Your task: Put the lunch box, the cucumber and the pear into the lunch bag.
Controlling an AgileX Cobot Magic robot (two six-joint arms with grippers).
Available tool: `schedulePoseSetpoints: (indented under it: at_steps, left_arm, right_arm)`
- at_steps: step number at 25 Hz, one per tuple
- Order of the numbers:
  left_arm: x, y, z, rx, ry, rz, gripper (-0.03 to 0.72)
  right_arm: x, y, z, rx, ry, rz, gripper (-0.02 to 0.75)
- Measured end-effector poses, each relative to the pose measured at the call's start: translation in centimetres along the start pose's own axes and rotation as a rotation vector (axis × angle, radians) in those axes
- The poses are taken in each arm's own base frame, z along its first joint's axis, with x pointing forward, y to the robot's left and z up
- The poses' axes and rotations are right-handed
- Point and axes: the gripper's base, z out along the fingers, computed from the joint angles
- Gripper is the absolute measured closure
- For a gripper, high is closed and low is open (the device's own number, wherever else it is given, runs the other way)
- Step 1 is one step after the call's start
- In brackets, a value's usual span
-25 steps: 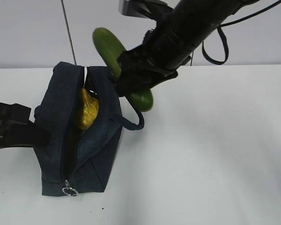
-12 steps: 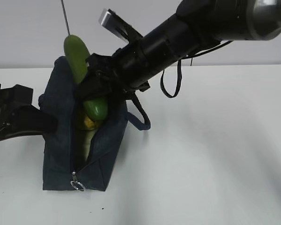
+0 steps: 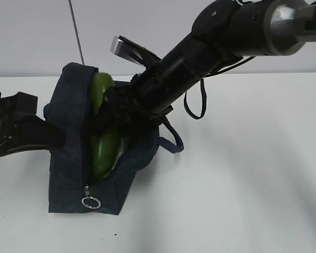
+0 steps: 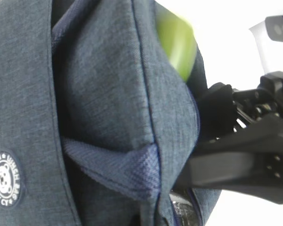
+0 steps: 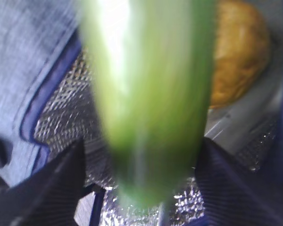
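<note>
The dark navy lunch bag (image 3: 68, 121) stands open on the white table. My right gripper (image 3: 124, 108) hangs over its mouth, open, with a gap on each side of the green cucumber (image 3: 102, 150). The cucumber is blurred and lies partly inside the bag, one end still sticking out. In the right wrist view the cucumber (image 5: 146, 94) passes between my spread fingers (image 5: 61, 179), and the yellow pear (image 5: 238, 61) rests inside on the silver lining. A pale flat surface (image 5: 231, 125) beneath the pear may be the lunch box. My left gripper (image 3: 39, 138) is shut on the bag's left wall (image 4: 99, 94).
The bag's strap handle (image 3: 174, 139) loops out to the right under my right arm. A silver ring pull (image 3: 90, 202) hangs at the bag's near end. A thin rod (image 3: 76, 31) rises behind the bag. White table (image 3: 242, 174) stretches to the right.
My right arm swung left and down over the bag's mouth with the cucumber, then its jaws opened. The cucumber slid down into the bag. The left gripper kept its hold.
</note>
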Motion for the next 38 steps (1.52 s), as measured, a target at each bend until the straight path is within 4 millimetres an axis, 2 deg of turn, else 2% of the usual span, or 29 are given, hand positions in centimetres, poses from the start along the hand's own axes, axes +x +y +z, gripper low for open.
schedulePoseSetpoints:
  at_steps: [4,10,16,22,27,35,38]
  left_arm:
    - [0.0,0.0,0.0,-0.005,-0.004,0.002,0.704]
    - [-0.1,0.1,0.0,-0.007,-0.008,0.001,0.704]
    - [-0.1,0.1,0.0,-0.007,-0.008,0.001,0.704]
    - [-0.1,0.1,0.0,-0.007,-0.009,0.001,0.704]
    - [-0.1,0.1,0.0,-0.010,-0.012,0.001,0.704]
    - [-0.1,0.1,0.0,-0.013,-0.016,0.001,0.704]
    - [-0.1,0.1,0.0,-0.013,-0.016,0.001,0.704]
  right_arm:
    - [-0.3,0.6,-0.4,-0.028,0.025,-0.025,0.129]
    - [-2.2,2.4,-2.3,-0.032,0.023,-0.122,0.161]
    - [-4.1,3.3,-5.1,0.143,0.052,-0.131,0.174]
    - [-4.7,2.7,-6.9,0.343,0.074,-0.081,0.232]
    - [-4.6,2.4,-6.6,0.351,0.087,-0.064,0.267]
    - [-4.2,-0.2,-3.6,0.337,0.153,-0.013,0.269]
    - [-4.1,-0.6,-3.1,0.336,0.164,-0.006,0.272]
